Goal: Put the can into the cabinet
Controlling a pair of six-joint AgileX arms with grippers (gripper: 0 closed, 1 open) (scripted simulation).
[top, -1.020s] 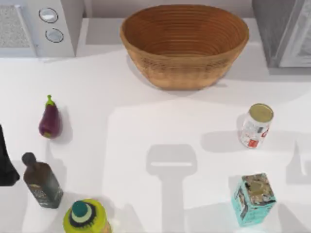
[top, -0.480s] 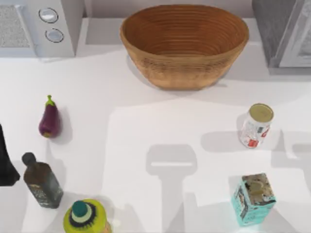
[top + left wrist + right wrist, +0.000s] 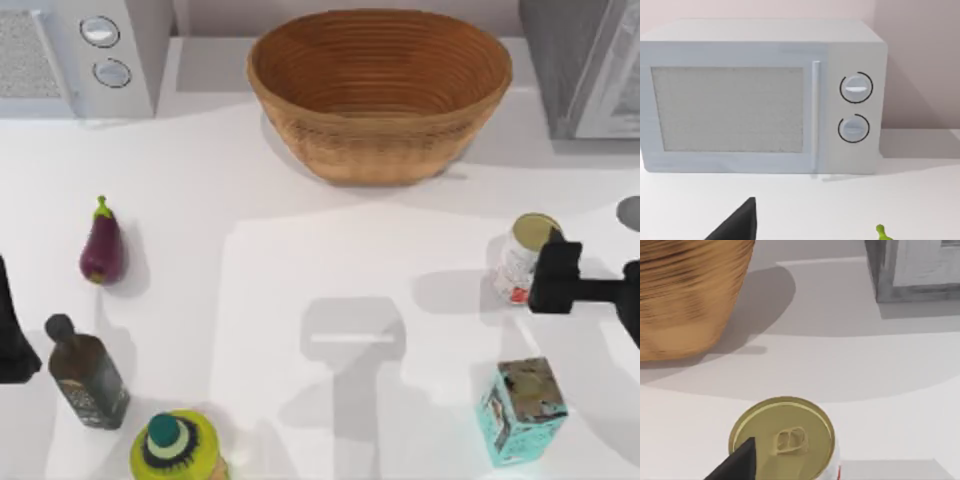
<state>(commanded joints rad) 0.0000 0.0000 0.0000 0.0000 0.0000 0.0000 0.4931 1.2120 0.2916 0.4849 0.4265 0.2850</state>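
Can stands upright on the worktop at the right side, gold lid up, long axis vertical, between the basket and the teal carton. Right tool comes in from the right edge, dark tip just beside or touching the can's right flank; contact can't be confirmed. Can lies toward the table's middle from the tool, so the right arm is clearly nearer. Right wrist view looks down on the lid close below, one dark finger at its near rim. Arm pose: low, stretched roughly level across the worktop. Whether the tool is released or clenched can't be told. Cabinet sits at the back right corner, well apart from the can. Left tool is parked at the left edge, facing the microwave; its grip state also can't be told
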